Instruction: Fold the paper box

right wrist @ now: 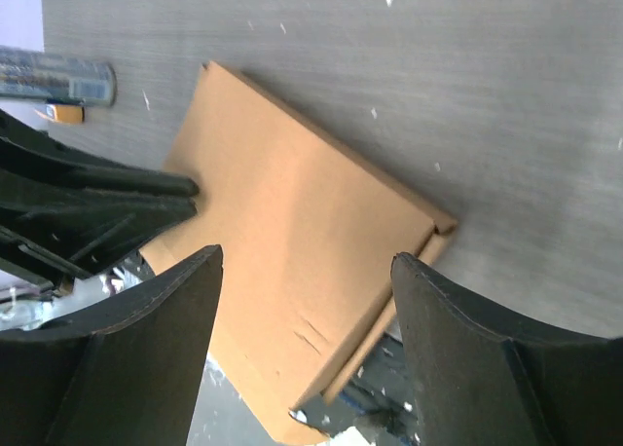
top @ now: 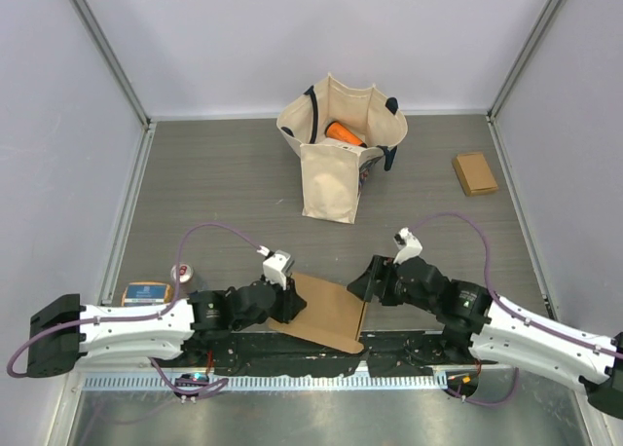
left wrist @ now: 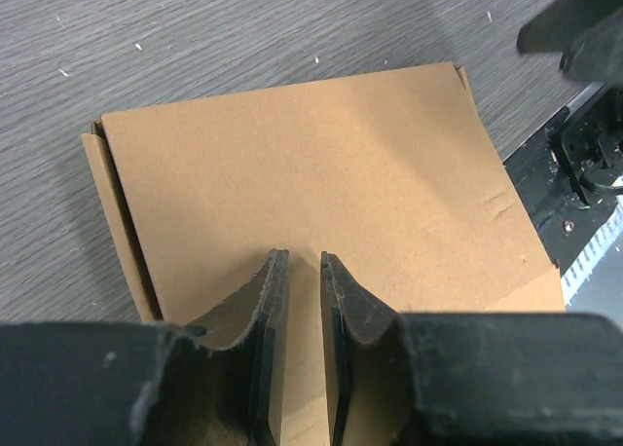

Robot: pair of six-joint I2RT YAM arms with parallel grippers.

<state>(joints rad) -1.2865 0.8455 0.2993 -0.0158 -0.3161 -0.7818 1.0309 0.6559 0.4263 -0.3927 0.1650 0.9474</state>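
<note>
Left gripper (left wrist: 304, 271) narrow over paper box (top: 331, 315) top panel, hold unclear | right gripper (right wrist: 304, 261) wide above | I'd anchor left, crease squarely along the fold line

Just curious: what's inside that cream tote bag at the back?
An orange object shows through the tote bag's open top. Anything deeper is hidden by its cloth walls.

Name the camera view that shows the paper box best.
Left wrist: the paper box fills the frame, top panel and side flap clear. Top external shows it small and distant; right wrist shows it slanted and partly hidden.
</note>
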